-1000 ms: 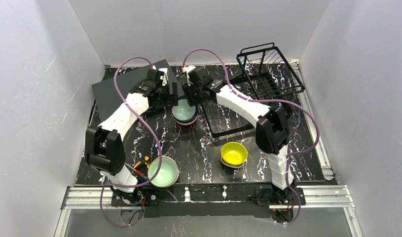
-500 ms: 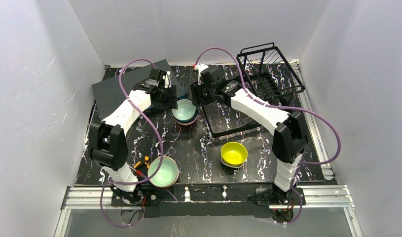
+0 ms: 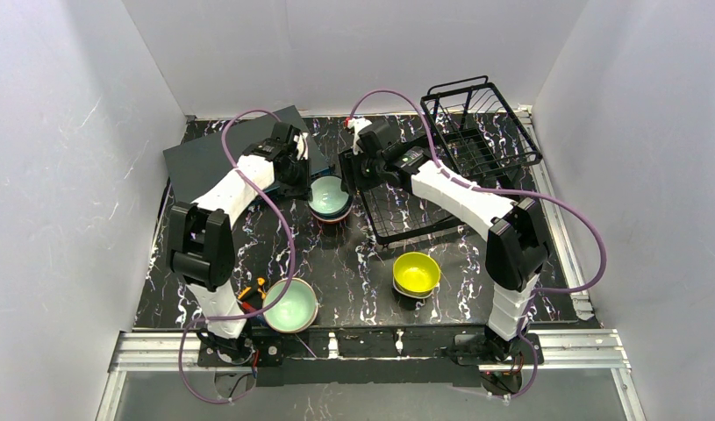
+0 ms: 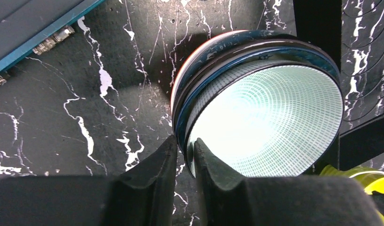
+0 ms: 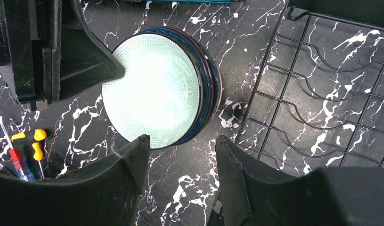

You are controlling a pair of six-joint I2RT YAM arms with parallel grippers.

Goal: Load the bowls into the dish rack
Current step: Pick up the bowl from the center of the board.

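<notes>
White walls surround the black marbled table. The dish rack stands at its far right corner, with the bowl stack just beside its frame. The left gripper pinches narrowly the rim of the top bowl and may drag nested bowls along. The right gripper hangs wide, empty. The top bowl is glossy, with a fine pale green grid.

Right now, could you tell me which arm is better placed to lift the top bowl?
Left. The left gripper pinches the top bowl's rim; the right gripper hovers open beside the stack.
</notes>
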